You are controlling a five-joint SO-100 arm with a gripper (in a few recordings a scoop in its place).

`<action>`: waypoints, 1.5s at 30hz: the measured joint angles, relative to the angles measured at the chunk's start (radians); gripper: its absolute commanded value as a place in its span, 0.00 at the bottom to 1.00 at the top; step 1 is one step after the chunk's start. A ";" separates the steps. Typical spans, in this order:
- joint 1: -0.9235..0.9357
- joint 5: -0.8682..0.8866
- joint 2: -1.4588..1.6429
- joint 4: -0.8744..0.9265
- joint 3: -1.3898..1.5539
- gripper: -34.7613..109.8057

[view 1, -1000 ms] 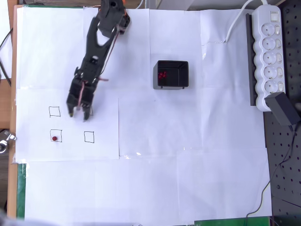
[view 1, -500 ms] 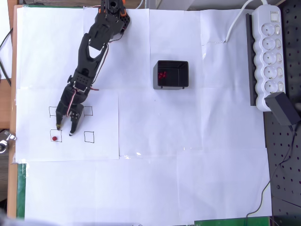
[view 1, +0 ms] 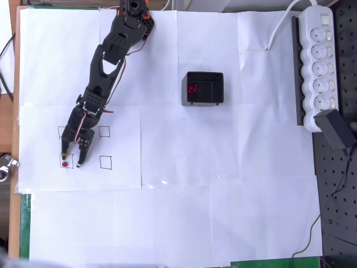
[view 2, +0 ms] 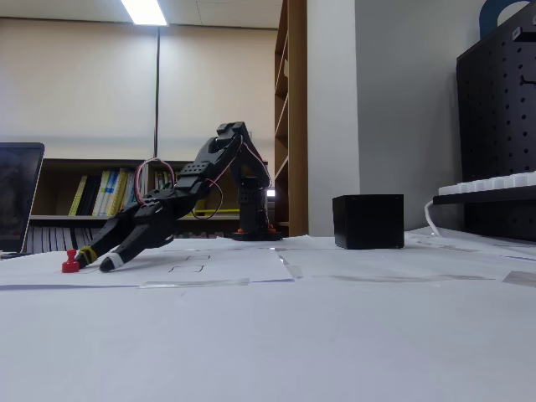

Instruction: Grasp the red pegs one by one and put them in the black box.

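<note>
Red peg (view 1: 65, 164) just beside spread claw (view 1: 72, 160) tips.

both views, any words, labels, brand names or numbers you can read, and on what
No text can be read in either view.
Books on the shelf behind the arm: the spines are too small and blurred to read.
Power strip: no marking is legible.
Power adapter: no label can be made out.
Black box: plain, no lettering.
Paper sheets: drawn squares, no writing.
</note>
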 measured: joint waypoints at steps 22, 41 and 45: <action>0.003 0.025 0.098 -0.009 0.127 0.34; -0.003 0.032 0.103 0.043 0.155 0.24; -0.011 0.032 0.098 0.143 0.204 0.24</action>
